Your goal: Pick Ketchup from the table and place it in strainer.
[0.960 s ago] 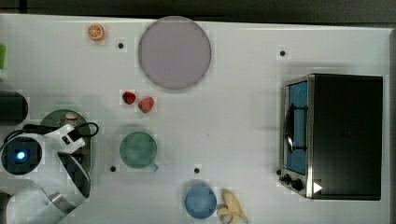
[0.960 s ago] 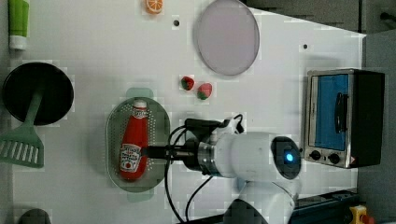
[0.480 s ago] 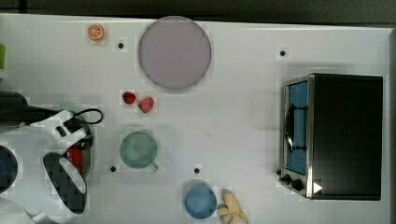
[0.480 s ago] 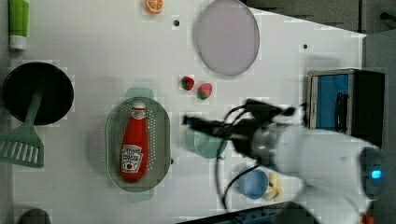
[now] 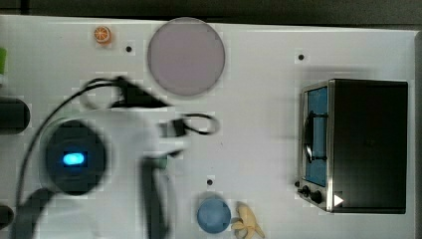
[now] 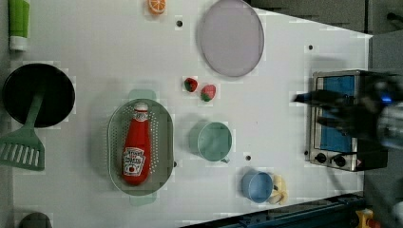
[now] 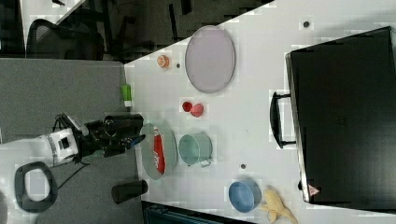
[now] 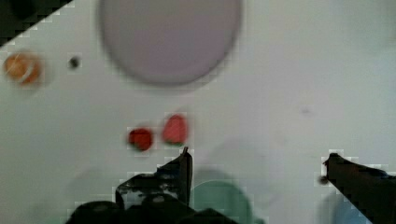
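The tool point(image 8: 257, 163) hangs with fingers spread wide, gripping nothing (two red strawberries point(image 8: 159, 135) lie below it). The slim red ketchup squeeze bottle point(image 6: 135, 149) lies inside the pale green perforated oval strainer point(image 6: 164, 142) on the white table point(image 6: 104, 57).

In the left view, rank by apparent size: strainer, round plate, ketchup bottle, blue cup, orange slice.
1. Strainer.
2. Round plate.
3. Ketchup bottle.
4. Blue cup.
5. Orange slice, partly cut off by the frame edge.
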{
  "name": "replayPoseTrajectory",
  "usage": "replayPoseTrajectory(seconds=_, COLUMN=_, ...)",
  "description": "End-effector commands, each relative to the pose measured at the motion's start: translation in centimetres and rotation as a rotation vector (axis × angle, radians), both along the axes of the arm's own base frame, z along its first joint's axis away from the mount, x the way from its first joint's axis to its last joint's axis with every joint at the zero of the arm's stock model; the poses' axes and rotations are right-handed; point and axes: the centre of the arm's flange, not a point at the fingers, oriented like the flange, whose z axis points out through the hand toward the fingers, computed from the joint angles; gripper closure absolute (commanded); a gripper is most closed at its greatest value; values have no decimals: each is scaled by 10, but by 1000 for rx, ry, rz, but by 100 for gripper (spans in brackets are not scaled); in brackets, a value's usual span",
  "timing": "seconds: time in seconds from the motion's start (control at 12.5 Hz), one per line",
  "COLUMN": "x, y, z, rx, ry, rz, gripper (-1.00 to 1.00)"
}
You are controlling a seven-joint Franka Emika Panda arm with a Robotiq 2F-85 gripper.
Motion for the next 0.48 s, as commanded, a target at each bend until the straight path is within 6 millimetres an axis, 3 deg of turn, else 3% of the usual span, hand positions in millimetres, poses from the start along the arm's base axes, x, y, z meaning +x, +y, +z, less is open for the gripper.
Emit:
replayPoseTrajectory(seconds=0.08, x=-3, y=-68, z=56, rx=3, ry=3, rz=-114, gripper=-100)
replayPoseTrajectory(seconds=0.24, x=-12, y=-96, z=79, rx=6, ry=43, rz=-107, gripper=-100)
replayPoseTrajectory(seconds=0.48, x=-20, y=-123, z=86, rx=81, ry=91, rz=-160, gripper=-100)
